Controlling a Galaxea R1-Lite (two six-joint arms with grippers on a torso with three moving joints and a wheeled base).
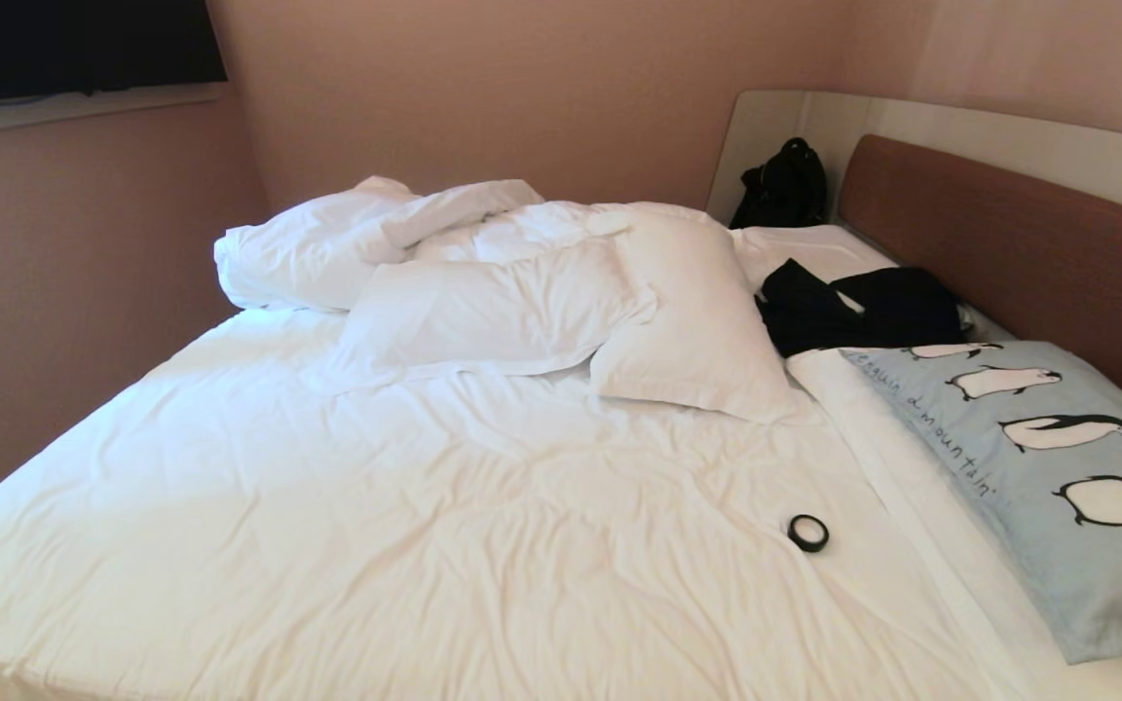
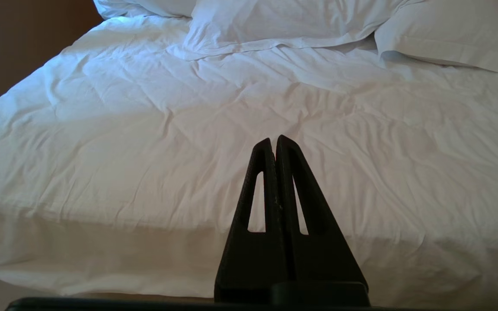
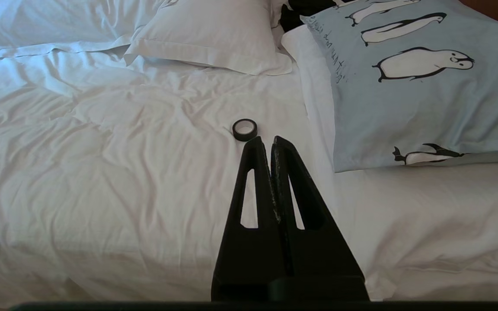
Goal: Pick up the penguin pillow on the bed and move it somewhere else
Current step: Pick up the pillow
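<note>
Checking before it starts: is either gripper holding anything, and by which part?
Nothing is held. The left gripper and right gripper are shut on nothing, clear of the light blue penguin pillow.

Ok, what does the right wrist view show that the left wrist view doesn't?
Only the right wrist view shows the penguin pillow, a black tape roll on the sheet beside it, and the shut right gripper. Only the left wrist view shows the shut left gripper and the bed's left edge. Both share the wrinkled white sheets and a white pillow.
</note>
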